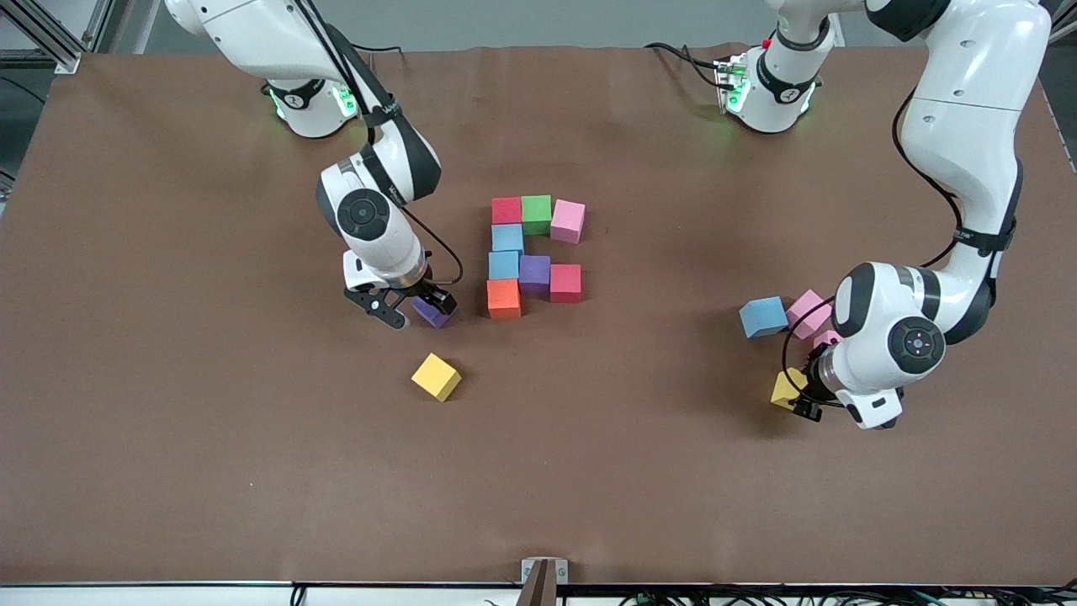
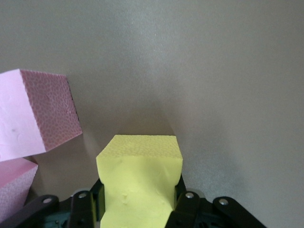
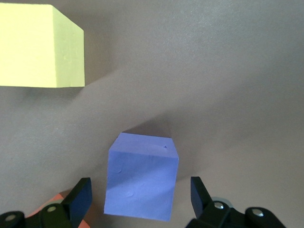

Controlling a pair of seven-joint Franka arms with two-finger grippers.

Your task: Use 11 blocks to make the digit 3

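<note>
Left wrist view alone shows left gripper [image 2: 137, 202] squeezing yellow block [image 2: 139, 183].

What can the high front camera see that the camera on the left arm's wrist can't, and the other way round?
Only the front view shows both arms, the half-built figure of eight blocks, the right pincer open around a purple block, a loose yellow block and a blue block. Only the left wrist view shows the yellow block dented between the left pincer's fingers. Both show that block and the pink blocks beside it.
</note>
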